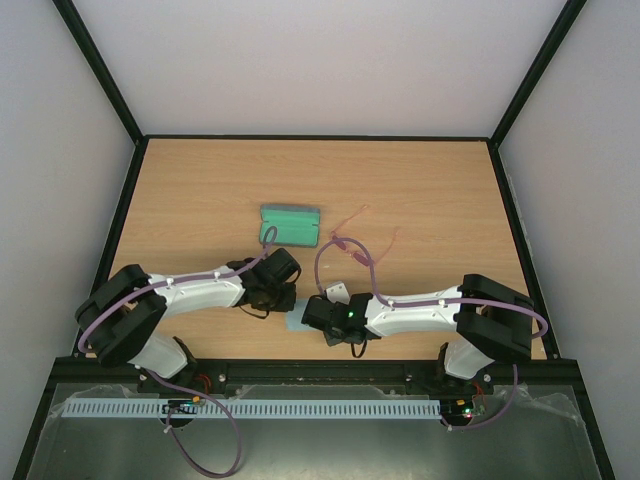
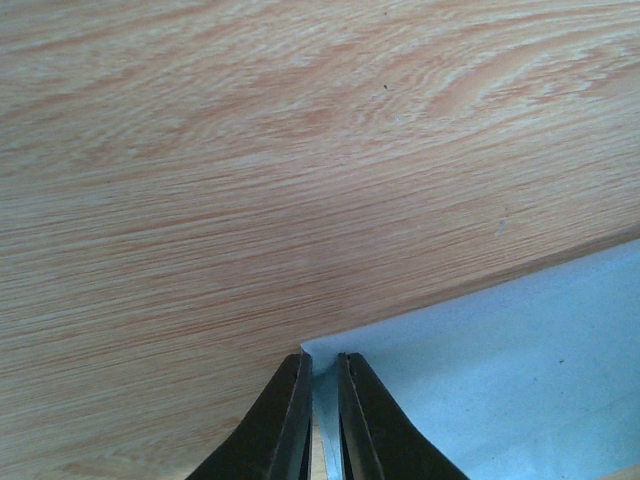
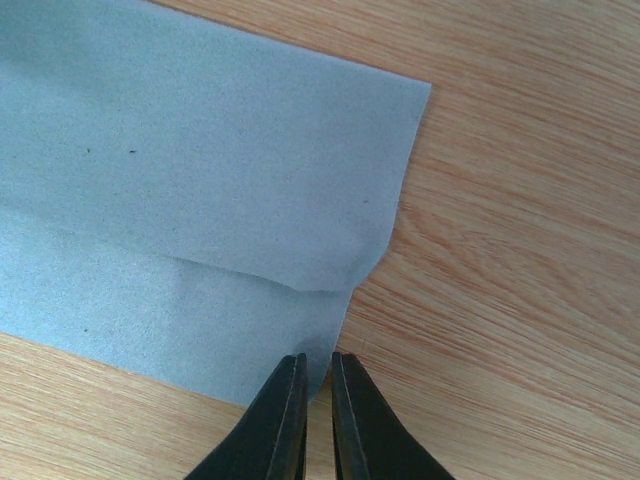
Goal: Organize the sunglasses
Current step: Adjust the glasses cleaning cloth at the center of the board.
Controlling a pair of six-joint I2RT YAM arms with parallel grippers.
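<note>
Sunglasses (image 1: 356,243) lie out on the table (image 1: 200,190), just right of the case (image 1: 290,224) and beyond both arms. They are a thin pink frame with slim arms that look splayed open. My read is that they are light, a little springy and easy to bend or scratch. The sensible hold would be the bridge or a temple near the hinge, with a gentle pinch, never the lenses.

Neither gripper is on them right now. The left gripper (image 2: 322,358) has its jaws drawn down to a sliver, with a corner of the light blue cloth (image 2: 500,380) caught between them. The right gripper (image 3: 318,358) is just as narrow, and its jaws appear to nip the folded edge of the same cloth. The cloth is soft, limp stuff that drapes and creases.

The cloth sits at the near edge between the two wrists, well apart from the glasses. The right arm's purple cable (image 1: 322,265) loops up close beside the frame and could snag it on a reach. The case stands near the glasses, though I cannot tell from above whether it is open.
</note>
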